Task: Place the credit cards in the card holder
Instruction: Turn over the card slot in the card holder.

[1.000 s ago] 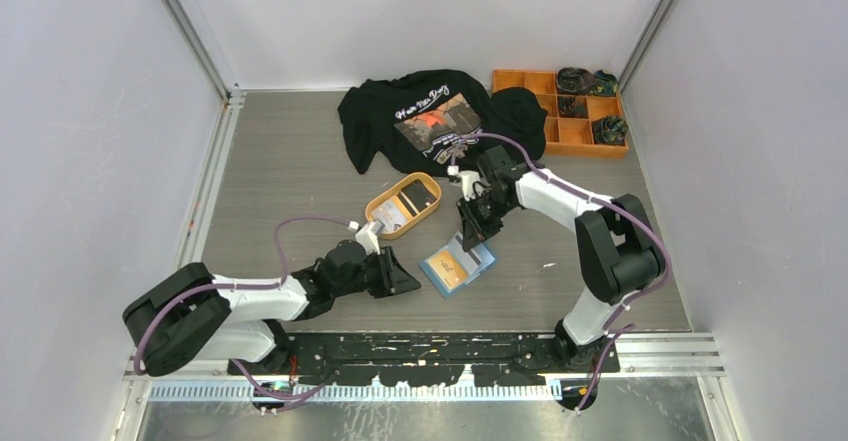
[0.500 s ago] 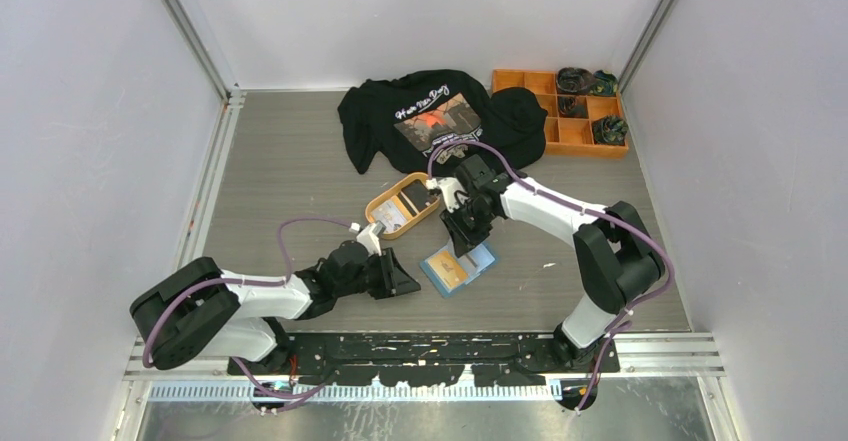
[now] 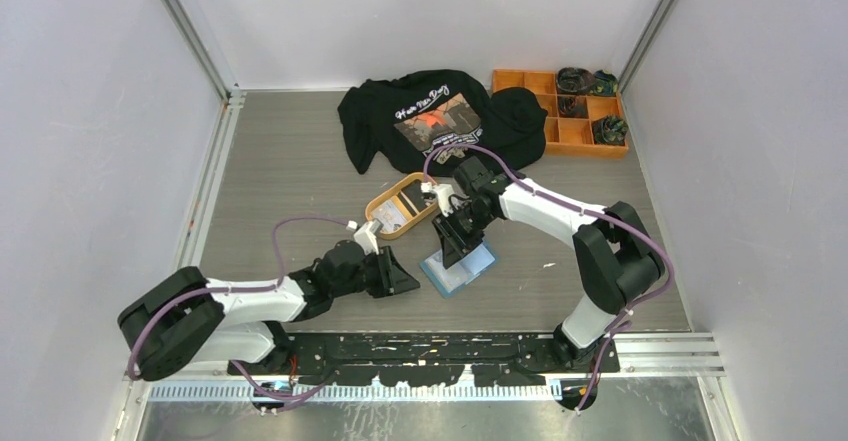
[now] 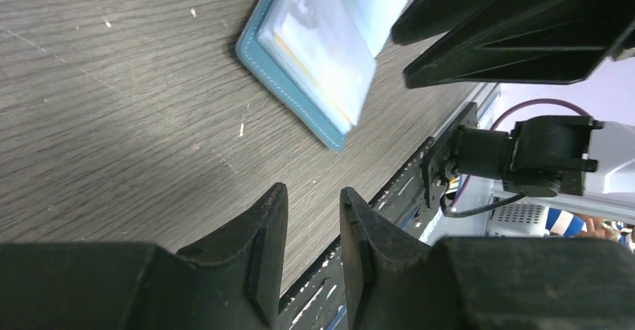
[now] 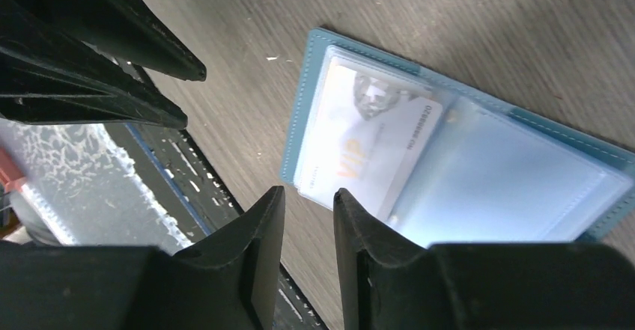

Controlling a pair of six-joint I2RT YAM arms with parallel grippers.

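Observation:
The teal card holder [image 3: 462, 270] lies open on the table, its clear inner sleeves facing up. It also shows in the left wrist view [image 4: 314, 60] and the right wrist view [image 5: 464, 158], where a white card [image 5: 367, 139] sits in a sleeve. My right gripper [image 3: 449, 243] hovers over the holder's far-left edge; its jaws [image 5: 308, 192] are nearly together with nothing between them. My left gripper [image 3: 407, 283] rests low just left of the holder, jaws [image 4: 313, 189] nearly together and empty. A dark card [image 3: 416, 197] and a light card [image 3: 392, 219] lie in the orange oval tray [image 3: 376, 204].
A black printed T-shirt [image 3: 430, 116] lies crumpled at the back. An orange compartment box [image 3: 565, 126] with dark items stands at the back right. The black rail of the arm bases [image 3: 430, 346] runs along the near edge.
My right gripper has moved left and nearer, over the card holder. The orange-tan card seen on the holder earlier no longer shows; a light sleeve face shows instead. The left arm has barely moved.

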